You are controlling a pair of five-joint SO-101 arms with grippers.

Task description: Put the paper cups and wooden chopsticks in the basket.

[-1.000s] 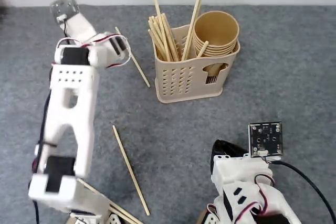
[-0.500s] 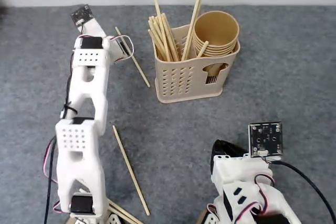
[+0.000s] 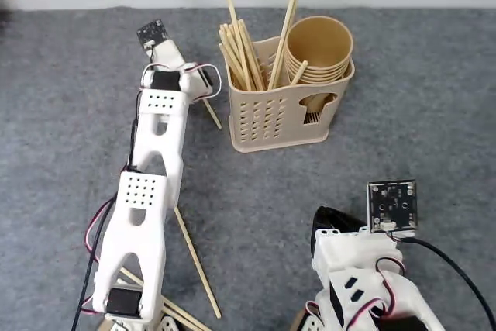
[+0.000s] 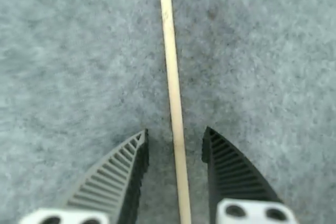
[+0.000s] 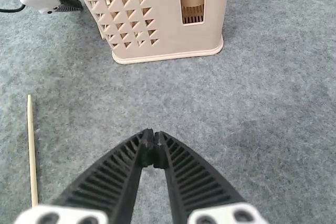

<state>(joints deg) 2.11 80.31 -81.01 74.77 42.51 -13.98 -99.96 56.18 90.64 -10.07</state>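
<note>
Left gripper [image 4: 176, 131]: spread, low over the desk [image 3: 403, 114], with one finger on each side of a chopstick; it seems not to be pinching yet.
Target chopstick [image 4: 168, 51]: it lies flat on the grey desk, just beside the basket [image 3: 271, 122], on the side toward the left arm.
Handling: I judge it very light, thin and stiff, with smooth wood that can roll or swing between the fingers.
Where to hold: near its middle, so neither end hangs down. The fingers must go quite low, because it rests flat on the cover.
Right gripper [image 5: 152, 132]: pressed together and holding nothing, over bare desk in front of the basket.
Paper cups [image 3: 318, 44]: stacked in one compartment of the basket.
Chopsticks in the basket [image 3: 240, 52]: they stand upright in the other compartment.
Loose chopstick [image 3: 198, 269]: on the desk near the left arm's base, not yet collected.
</note>
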